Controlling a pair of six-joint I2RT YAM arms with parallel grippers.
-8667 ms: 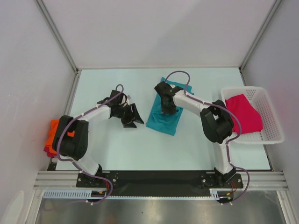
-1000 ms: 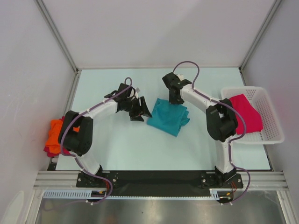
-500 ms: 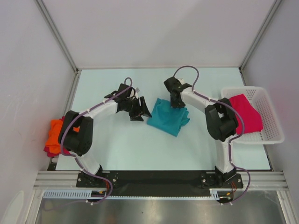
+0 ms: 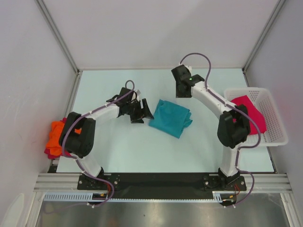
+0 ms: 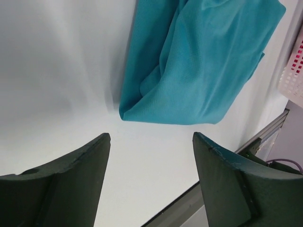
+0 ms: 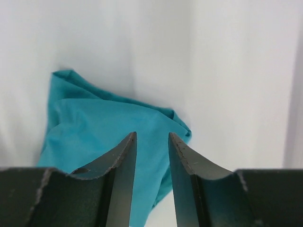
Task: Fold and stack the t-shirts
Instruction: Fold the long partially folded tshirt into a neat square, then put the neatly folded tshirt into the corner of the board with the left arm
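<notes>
A folded teal t-shirt (image 4: 171,117) lies in the middle of the table, also seen from the left wrist (image 5: 199,66) and right wrist (image 6: 99,127). My left gripper (image 4: 143,112) stands open just left of it, empty, its fingers (image 5: 71,179) wide apart over bare table. My right gripper (image 4: 182,90) hangs above the table behind the shirt, jaws a narrow gap apart with nothing between them. A magenta-pink t-shirt (image 4: 249,113) lies in the white basket (image 4: 274,137). An orange t-shirt (image 4: 56,135) rests on a dark red one (image 4: 49,152) at the left edge.
The basket stands at the right edge of the table, its lattice (image 5: 293,71) showing in the left wrist view. White walls with metal posts (image 4: 57,35) enclose the table. The arms' base rail (image 4: 161,182) runs along the near edge.
My right gripper has lifted off the teal shirt and drawn back and to the right. My left gripper has opened a little wider and stays in place. The shirt lies still.
</notes>
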